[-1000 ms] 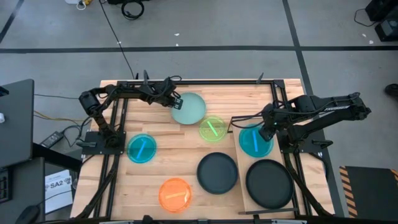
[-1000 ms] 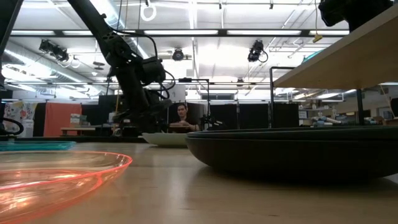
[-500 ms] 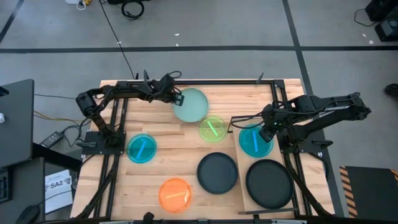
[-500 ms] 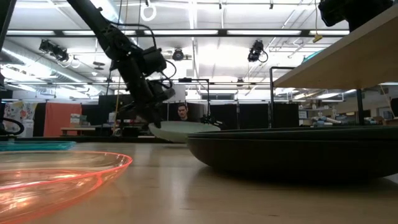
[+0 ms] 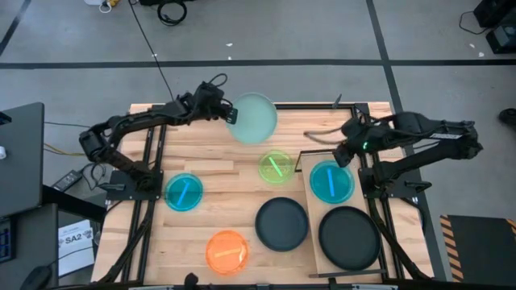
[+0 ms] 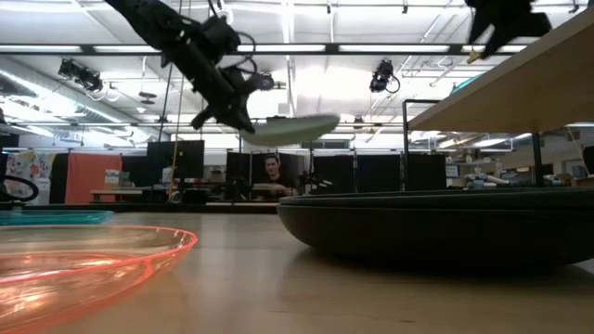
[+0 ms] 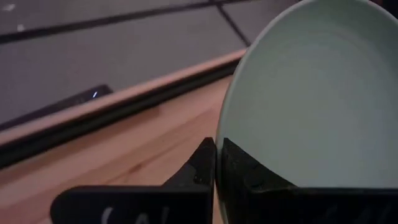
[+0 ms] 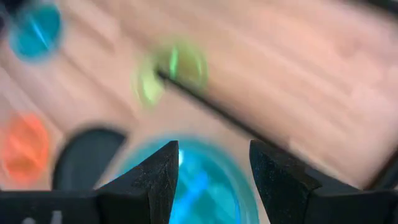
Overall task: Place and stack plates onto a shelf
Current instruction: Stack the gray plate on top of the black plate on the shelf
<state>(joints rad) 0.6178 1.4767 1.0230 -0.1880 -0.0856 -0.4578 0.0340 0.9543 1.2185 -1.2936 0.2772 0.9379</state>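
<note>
a: item one, mint plate point(image 5: 254, 118). where?
b: in the air over the table's point(image 5: 218, 173) far edge, clear of the wood. the low view has it raised and slightly tilted point(image 6: 290, 129).
a: held by?
b: left gripper point(image 5: 228, 114), fingers pinched on the plate's left rim. the left wrist view shows the rim caught between both fingers point(image 7: 205, 168).
a: item two, shelf point(image 5: 314, 234).
b: light board along the table's right side, running from mid-table to the near edge. in the low view it sits raised above the table point(image 6: 520, 88).
a: on it?
b: a cyan plate point(image 5: 331, 181) at the far end, a black plate point(image 5: 349, 238) at the near end, just beside each other.
a: right gripper point(image 5: 348, 148)?
b: above the shelf's far end, over the cyan plate's far rim, fingers half open, holding nothing. its wrist view looks down on that plate between the fingers point(image 8: 155, 177).
a: remaining stock on the table?
b: lime plate point(image 5: 276, 167) mid-table, just beside the shelf's far left corner. second black plate point(image 5: 282, 223) near the shelf's left edge. orange plate point(image 5: 227, 251) at the near edge. second cyan plate point(image 5: 184, 192) toward the left side, well apart from the others.
a: beyond the table?
b: a person point(image 6: 271, 173) seated far back in the room, low view only.
</note>
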